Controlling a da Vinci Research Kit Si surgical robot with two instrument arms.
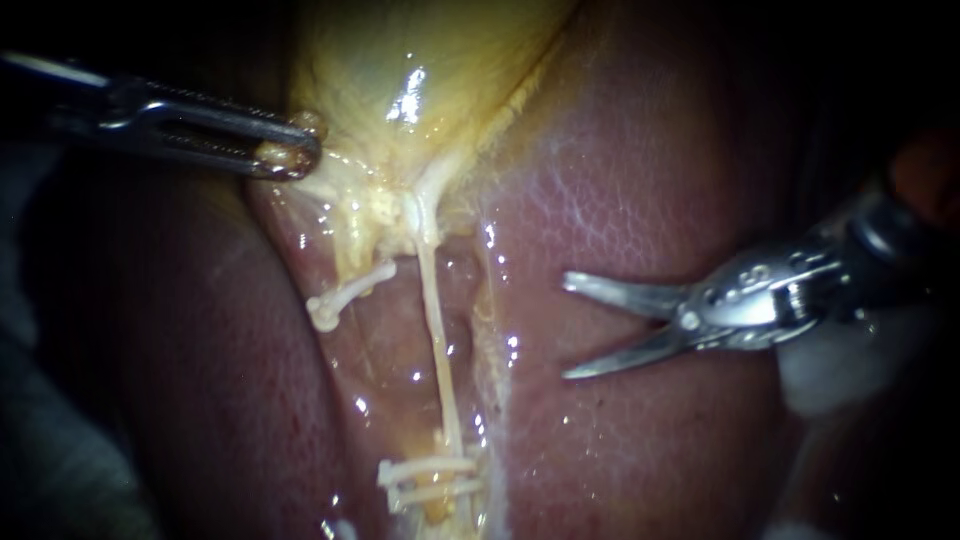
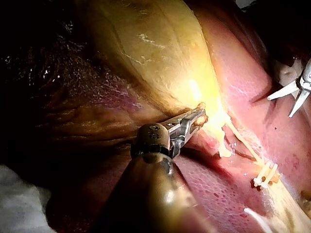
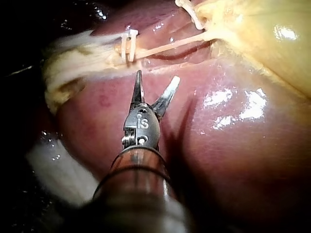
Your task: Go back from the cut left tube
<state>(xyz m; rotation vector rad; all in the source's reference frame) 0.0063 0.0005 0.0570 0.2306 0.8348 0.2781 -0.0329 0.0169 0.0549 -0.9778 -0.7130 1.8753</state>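
Obs: pale cut left tube stump (image 1: 352, 287), white clip (image 1: 322, 310) at its end, hangs left under the yellow gallbladder (image 1: 430, 60). My right instrument (image 1: 566, 328), blades spread wide, sits to its right (over pink liver (image 1: 650, 150)). Drifting left could nick the intact thin tube (image 1: 437, 330). My left instrument (image 1: 300, 145) grips gallbladder.

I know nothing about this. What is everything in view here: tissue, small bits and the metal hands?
Glistening yellow gallbladder: one, yellow, top centre.
Reddish-pink liver: one, red-pink, beneath and either side of the gallbladder.
Thin pale uncut tube: one, cream, from the gallbladder's neck down to the lower clips.
Cut left tube: one stub, cream, left of the uncut tube, clip across it.
Small white clips: at least three, white, one on the stub, two lower down.
White gauze: at least two patches, white, right side and lower left edge of the endoscope view.
Left instrument: one, steel, hand's jaws shut on the gallbladder's edge.
Right instrument: one, steel, hand's jaws open over the liver, clear of both tubes.
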